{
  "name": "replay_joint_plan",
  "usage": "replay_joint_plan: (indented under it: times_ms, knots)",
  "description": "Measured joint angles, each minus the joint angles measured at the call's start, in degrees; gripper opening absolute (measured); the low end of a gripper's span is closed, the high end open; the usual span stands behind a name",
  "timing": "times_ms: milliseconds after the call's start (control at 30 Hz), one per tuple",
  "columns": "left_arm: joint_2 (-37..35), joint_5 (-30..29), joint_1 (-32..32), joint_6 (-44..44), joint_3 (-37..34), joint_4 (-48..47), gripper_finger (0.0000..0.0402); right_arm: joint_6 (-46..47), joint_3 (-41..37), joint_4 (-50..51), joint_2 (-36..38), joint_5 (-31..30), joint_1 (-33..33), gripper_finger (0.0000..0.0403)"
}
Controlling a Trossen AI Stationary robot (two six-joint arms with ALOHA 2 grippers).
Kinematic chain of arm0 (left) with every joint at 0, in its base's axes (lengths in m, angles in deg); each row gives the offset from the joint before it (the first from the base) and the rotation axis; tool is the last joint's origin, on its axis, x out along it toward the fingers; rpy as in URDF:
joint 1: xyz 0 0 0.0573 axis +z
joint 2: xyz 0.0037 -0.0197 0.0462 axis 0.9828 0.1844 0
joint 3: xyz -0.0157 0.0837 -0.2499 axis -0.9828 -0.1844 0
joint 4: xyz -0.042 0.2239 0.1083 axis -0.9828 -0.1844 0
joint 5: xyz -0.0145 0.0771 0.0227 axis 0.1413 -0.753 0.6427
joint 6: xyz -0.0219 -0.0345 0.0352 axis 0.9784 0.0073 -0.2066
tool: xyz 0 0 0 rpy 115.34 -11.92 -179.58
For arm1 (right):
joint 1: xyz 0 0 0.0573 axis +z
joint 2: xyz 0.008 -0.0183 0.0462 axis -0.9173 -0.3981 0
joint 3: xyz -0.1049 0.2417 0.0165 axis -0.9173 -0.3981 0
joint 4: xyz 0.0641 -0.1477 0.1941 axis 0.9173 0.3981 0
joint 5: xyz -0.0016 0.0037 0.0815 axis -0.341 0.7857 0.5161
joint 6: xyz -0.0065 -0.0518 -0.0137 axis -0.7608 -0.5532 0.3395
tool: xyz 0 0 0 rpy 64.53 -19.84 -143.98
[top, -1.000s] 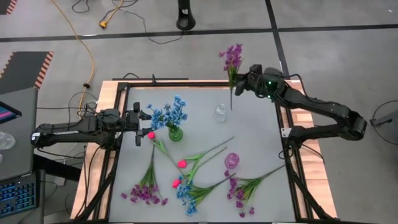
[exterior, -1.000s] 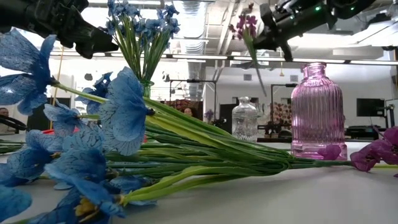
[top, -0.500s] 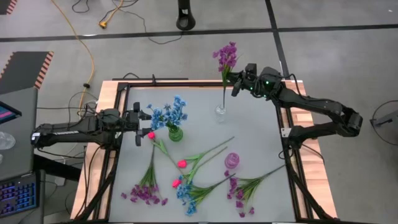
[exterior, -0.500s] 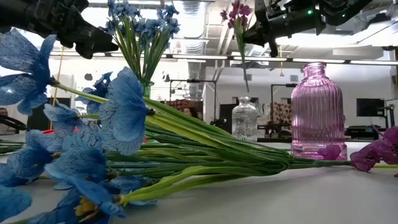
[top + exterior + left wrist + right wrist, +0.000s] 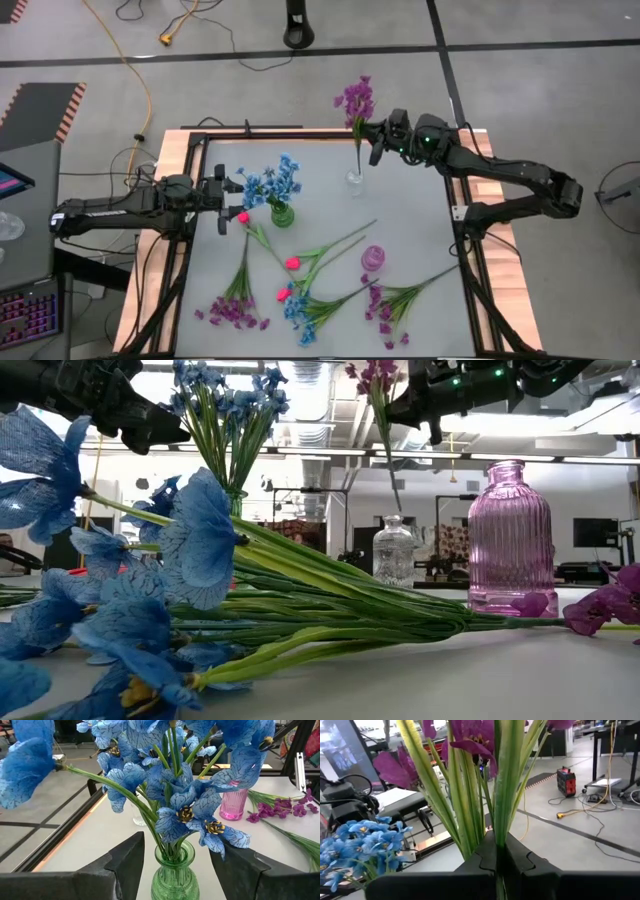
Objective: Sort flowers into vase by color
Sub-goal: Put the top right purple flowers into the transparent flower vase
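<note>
Nearest, purple, blue and pink flowers (image 5: pixel 300 285) are still lying unsorted on the table (image 5: pixel 410 215). Farther back, the left gripper (image 5: pixel 222 201), jaws open, is flanking the filled green vase (image 5: pixel 283 214). Farthest, the right gripper (image 5: pixel 376 139), jaws clamped, is holding a purple sprig (image 5: pixel 355 105) above the clear vase (image 5: pixel 355 181).

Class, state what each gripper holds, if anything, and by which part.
The right gripper is shut on the purple sprig, gripping its green stems just below the blooms. The left gripper is open, beside the green vase, holding nothing.
</note>
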Motion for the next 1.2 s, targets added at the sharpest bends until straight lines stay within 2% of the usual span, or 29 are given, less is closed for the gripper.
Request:
replay_joint_plan:
  times_ms: [133, 500, 933, 1200]
  knots:
    - [0.02, 0.00, 0.02, 0.00, 0.00, 0.00, 0.0209, -2.76, 0.00, 0.04, 0.00, -2.12, 0.85, 0.0035]
    - [0.02, 0.00, 0.00, 0.02, 0.00, 0.00, 0.0209, -3.53, -0.04, -3.26, -0.85, -2.12, 1.48, 0.0035]
    - [0.02, -0.26, 0.00, 0.00, 0.00, -0.02, 0.0209, -3.47, -0.04, -5.66, -8.45, -2.08, 1.87, 0.0035]
    - [0.01, -0.24, 0.00, 0.00, 0.00, -0.04, 0.0209, -3.38, -0.04, -3.87, -9.08, -2.06, 1.90, 0.0037]
